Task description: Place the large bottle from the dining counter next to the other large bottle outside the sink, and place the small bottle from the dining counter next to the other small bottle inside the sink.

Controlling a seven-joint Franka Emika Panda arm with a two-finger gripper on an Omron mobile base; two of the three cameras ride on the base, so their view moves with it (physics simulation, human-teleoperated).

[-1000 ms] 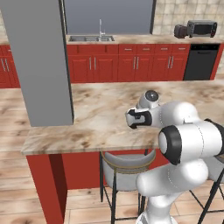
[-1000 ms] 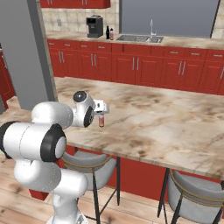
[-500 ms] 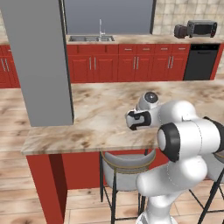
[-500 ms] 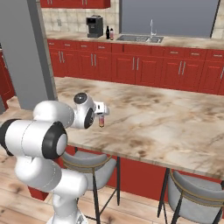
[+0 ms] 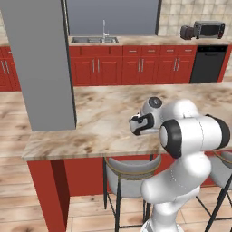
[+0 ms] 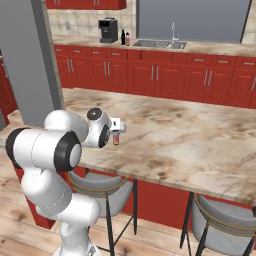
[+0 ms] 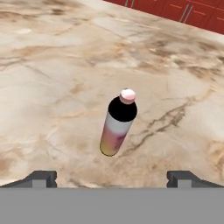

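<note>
Jaws spread wide, their two dark fingertips (image 7: 41, 178) at the lower left and lower right corners of the hand view. A bottle (image 7: 118, 123) with pink cap, dark shoulder and pale label stands upright on the marbled desk (image 7: 52, 78), centred between the tips but beyond them, touching neither. Right base view: bottle just beneath the gripper (image 6: 117, 131), centre-left.

Bottle (image 7: 119, 123) stood upright on bench (image 7: 52, 65), between and beyond the spread fingers (image 7: 41, 178); sink (image 6: 160, 44) far behind.
</note>
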